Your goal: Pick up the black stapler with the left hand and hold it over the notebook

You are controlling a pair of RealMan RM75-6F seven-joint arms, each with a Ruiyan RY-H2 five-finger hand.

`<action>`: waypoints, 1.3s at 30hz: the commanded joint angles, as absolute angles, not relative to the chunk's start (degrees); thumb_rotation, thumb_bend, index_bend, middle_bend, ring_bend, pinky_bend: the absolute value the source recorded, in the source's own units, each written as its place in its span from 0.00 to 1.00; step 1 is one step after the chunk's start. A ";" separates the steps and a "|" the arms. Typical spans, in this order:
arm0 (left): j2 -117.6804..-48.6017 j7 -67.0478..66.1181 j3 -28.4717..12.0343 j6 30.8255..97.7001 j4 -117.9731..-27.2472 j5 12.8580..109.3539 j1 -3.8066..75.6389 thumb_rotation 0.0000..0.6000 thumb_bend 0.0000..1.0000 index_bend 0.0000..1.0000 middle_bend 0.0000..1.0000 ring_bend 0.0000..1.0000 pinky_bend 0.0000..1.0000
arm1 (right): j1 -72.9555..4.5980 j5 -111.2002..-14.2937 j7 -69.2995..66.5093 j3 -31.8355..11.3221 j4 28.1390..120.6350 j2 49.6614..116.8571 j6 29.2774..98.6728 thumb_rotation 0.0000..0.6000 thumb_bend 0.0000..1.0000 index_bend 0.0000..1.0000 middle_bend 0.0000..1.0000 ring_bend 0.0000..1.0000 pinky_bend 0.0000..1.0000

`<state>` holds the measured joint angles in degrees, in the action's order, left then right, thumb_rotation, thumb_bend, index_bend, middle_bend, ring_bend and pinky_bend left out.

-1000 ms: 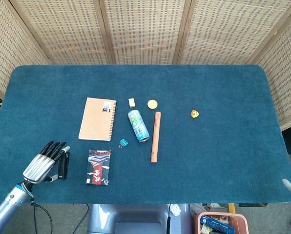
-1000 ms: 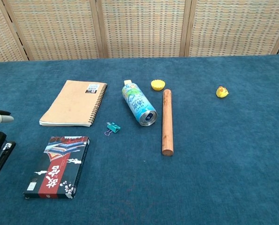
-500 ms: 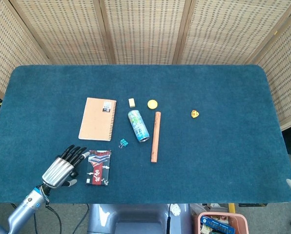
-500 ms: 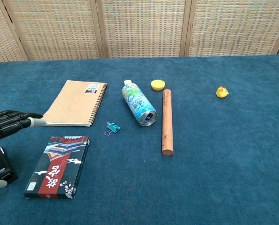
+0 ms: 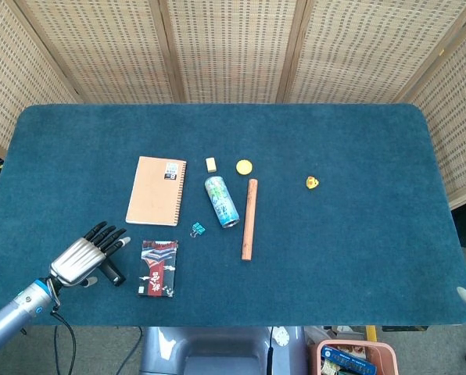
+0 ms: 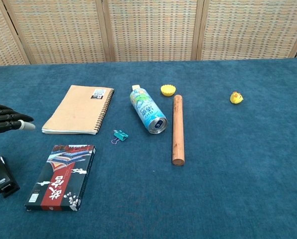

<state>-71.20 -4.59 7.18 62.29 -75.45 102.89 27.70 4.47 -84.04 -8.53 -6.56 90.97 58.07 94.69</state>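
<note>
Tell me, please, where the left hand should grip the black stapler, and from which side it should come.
Probably across the long narrow body of the black stapler, coming from above. It lies flat on the table, left of the patterned box, with open cloth on its other sides. The left hand hovers over it, fingers spread.

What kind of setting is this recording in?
Probably a staged robot test setup indoors: a table covered in blue felt, woven rattan screens as backdrop, and unrelated props like a tan spiral notebook and black stapler.

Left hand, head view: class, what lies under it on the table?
Under the left hand, the black stapler pokes out beside the fingers; its other end is covered. Whether the hand touches it is unclear.
</note>
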 commanded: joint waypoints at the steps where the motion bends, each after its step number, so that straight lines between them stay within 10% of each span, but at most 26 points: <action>1: -73.22 -1.94 7.51 62.25 -71.52 104.76 29.49 1.00 0.04 0.18 0.07 0.04 0.14 | 4.32 -83.91 -8.06 -6.58 91.12 58.19 94.44 1.00 0.00 0.00 0.00 0.00 0.00; 15: -80.34 3.03 11.48 64.21 -61.40 109.95 31.98 1.00 0.15 0.43 0.28 0.23 0.31 | 3.87 -82.37 -7.20 -6.91 90.82 58.53 92.92 1.00 0.00 0.00 0.00 0.00 0.00; 23: -82.27 1.57 11.31 66.46 -60.02 109.37 31.35 1.00 0.41 0.71 0.51 0.45 0.50 | 3.76 -82.28 -7.70 -6.88 90.67 58.42 92.46 1.00 0.00 0.00 0.00 0.00 0.00; 39: -79.02 -5.04 5.34 71.93 -58.44 109.30 36.50 1.00 0.48 0.75 0.54 0.47 0.51 | 3.36 -81.83 -5.87 -6.89 90.66 58.91 91.72 1.00 0.00 0.00 0.00 0.00 0.00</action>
